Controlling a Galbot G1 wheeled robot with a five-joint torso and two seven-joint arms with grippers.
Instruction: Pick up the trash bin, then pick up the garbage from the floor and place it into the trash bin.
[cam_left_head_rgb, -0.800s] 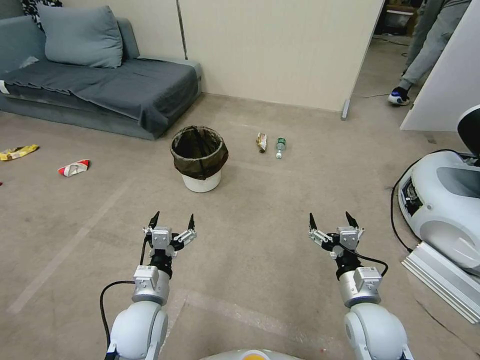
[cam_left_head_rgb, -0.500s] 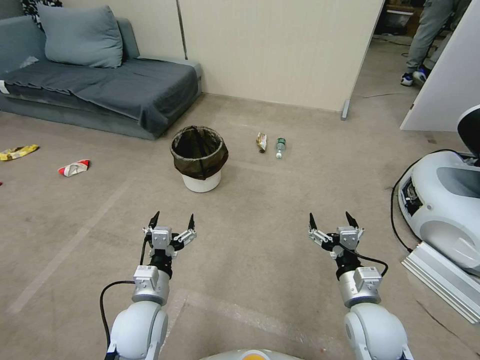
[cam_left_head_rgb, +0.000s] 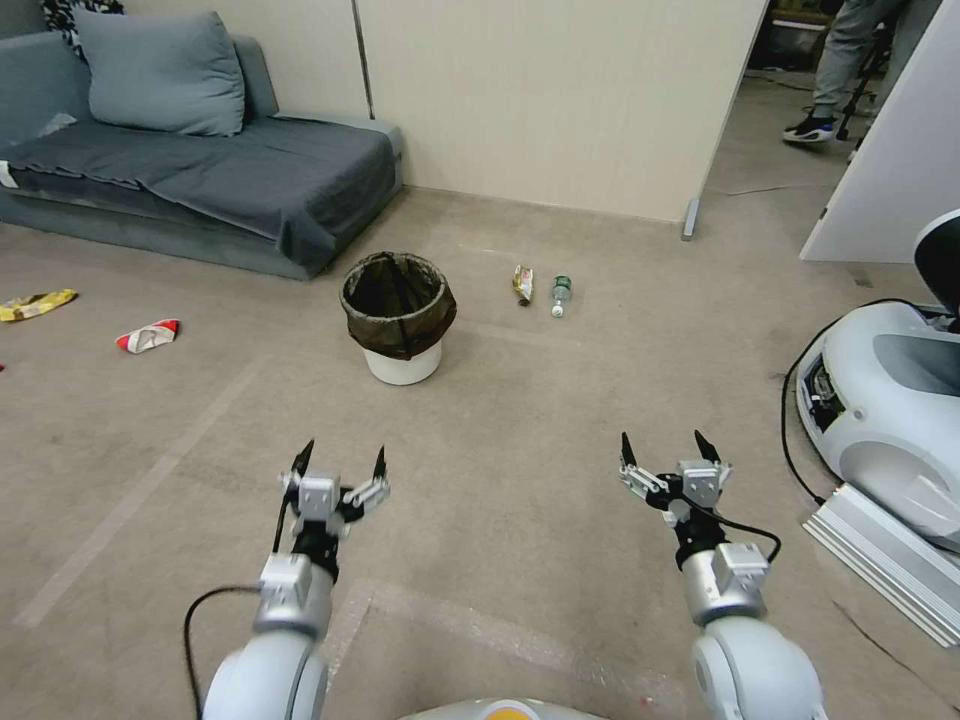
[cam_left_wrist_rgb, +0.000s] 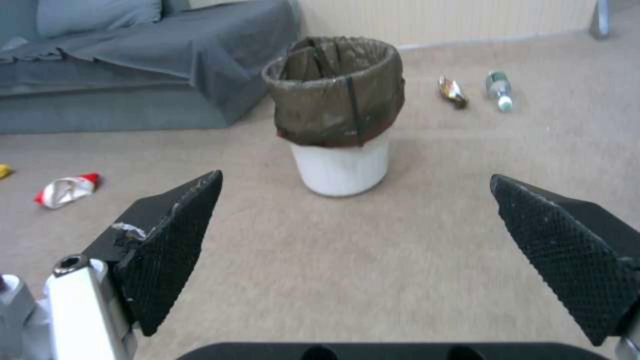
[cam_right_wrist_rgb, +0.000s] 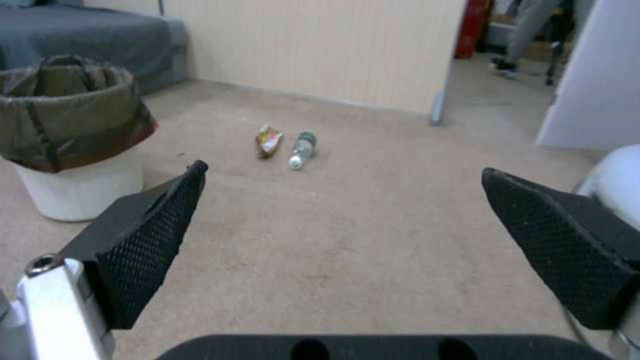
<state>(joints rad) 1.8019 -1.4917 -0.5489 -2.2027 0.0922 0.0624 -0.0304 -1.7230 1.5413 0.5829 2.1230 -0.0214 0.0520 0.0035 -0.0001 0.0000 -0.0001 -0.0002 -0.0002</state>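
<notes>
Both the left pincer (cam_left_head_rgb: 340, 462) and right pincer (cam_left_head_rgb: 664, 450) hang spread apart over the floor. The small round white plastic trash bin with dark liner (cam_left_head_rgb: 398, 317) stands farther ahead, untouched, with a clear white-capped bottle (cam_left_head_rgb: 560, 295) to its right.

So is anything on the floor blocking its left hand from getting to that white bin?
Nothing visible. Bare carpet lies between the open left hand and the trash bin; the bottle and wrapper lie off to the bin's right.
</notes>
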